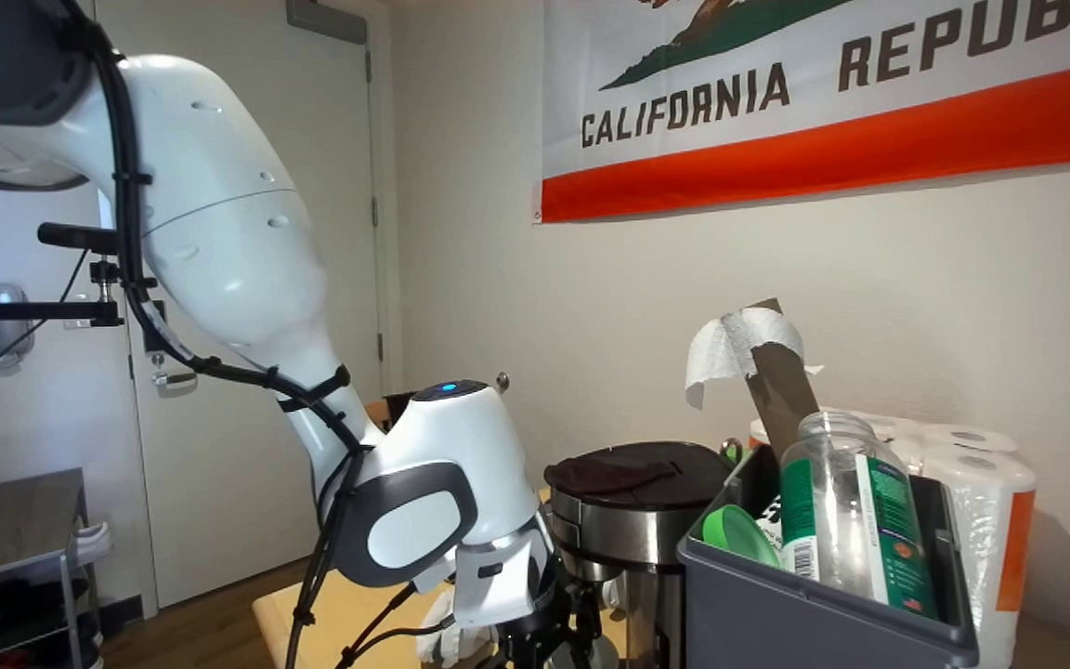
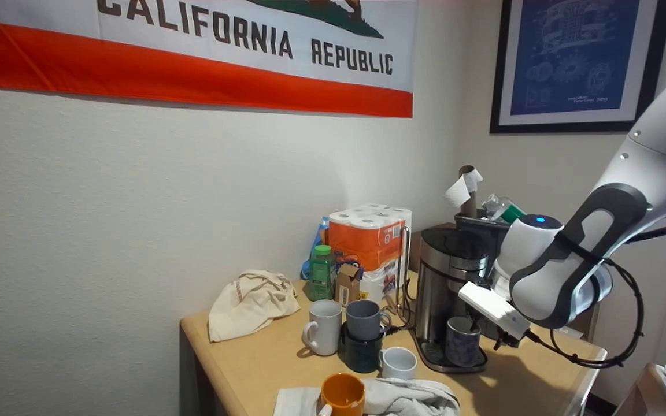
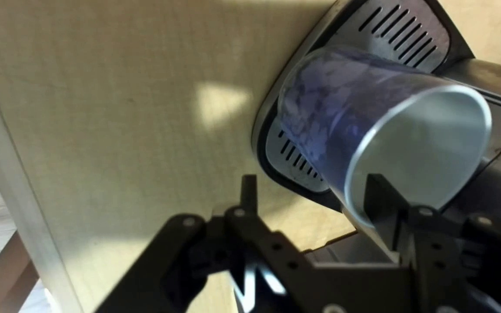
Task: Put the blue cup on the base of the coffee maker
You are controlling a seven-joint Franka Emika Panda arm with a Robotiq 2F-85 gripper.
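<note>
A: Where is the blue cup [image 2: 463, 345] standing?

B: In an exterior view it's resting upright on the base [image 2: 434, 353] of the coffee maker [image 2: 440, 277], toward its 5 o'clock side. In the wrist view, slots are showing on 2 sides of the cup, its wall is looking patterned and purplish blue, and its pale mouth is pointing toward 4 o'clock.

A: And what is the tool [image 3: 313, 184] doing?

B: It's holding its 2 fingers [image 3: 249, 193] spread apart. 1 fingertip is overlapping the cup's rim near 7 o'clock; I'm not managing to tell whether it's touching. The other is hanging over the table [image 3: 124, 130], apart from the cup.

A: What else is sitting nearby?

B: In an exterior view, a small white cup [image 2: 399, 365] is standing between 8 and 9 o'clock from the blue cup, and an orange cup [image 2: 341, 393] is sitting farther out, near 8, with a pale cloth [image 2: 414, 398] showing on 2 sides. A gray mug [image 2: 363, 320] is standing stacked over a dark mug [image 2: 362, 353] toward 9 o'clock.

A: And that gray bin [image 1: 804, 604]?

B: It's standing near 3 o'clock from the coffee maker in an exterior view, with a clear jar [image 1: 832, 520] leaning in it.
</note>
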